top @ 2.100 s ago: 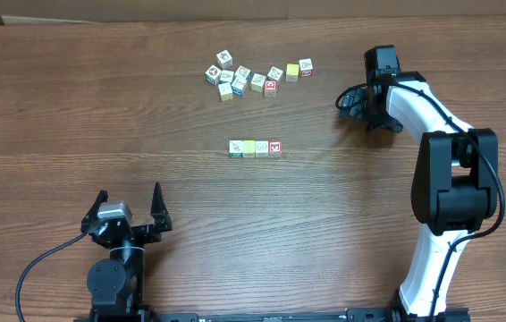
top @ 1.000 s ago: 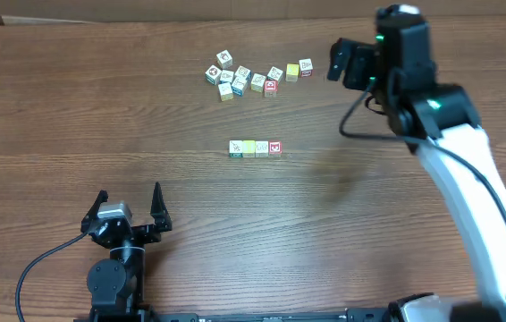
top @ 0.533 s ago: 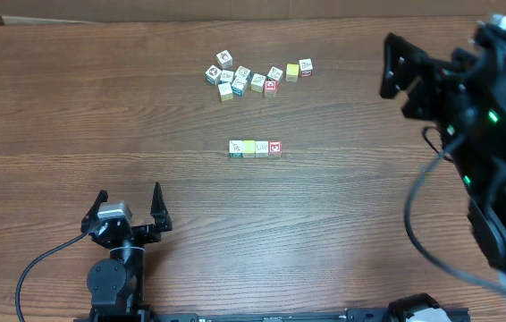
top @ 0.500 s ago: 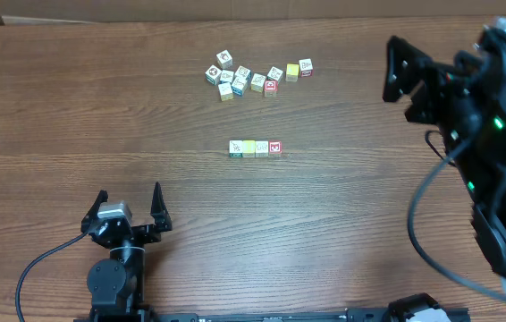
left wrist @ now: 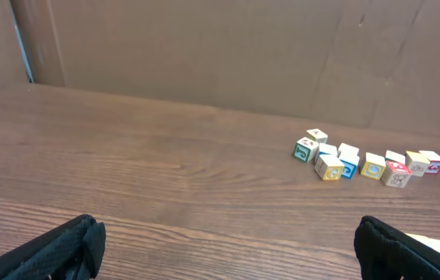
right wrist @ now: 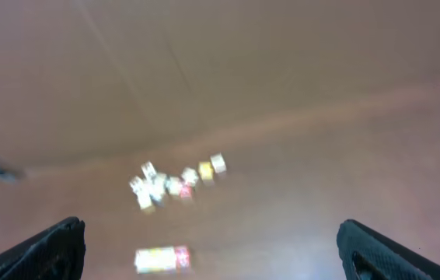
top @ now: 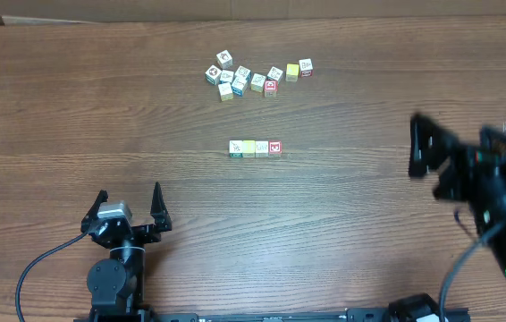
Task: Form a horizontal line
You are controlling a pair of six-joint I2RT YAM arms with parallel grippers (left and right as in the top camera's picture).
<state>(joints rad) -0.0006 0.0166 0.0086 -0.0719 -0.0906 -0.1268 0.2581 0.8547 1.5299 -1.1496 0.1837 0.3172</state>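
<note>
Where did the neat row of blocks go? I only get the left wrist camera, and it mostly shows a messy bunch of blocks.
Observer: The horizontal line lies apart from that loose cluster, closer to the robot's side, with its cubes touching side by side.
Operator: And where's the other arm?
Observer: The right end effector is off to the right of the horizontal line, open with nothing in it.
Operator: Is my arm touching the row?
Observer: No. The left end effector is open, to the left of the row and nearer the robot's side, well apart from it.
</note>
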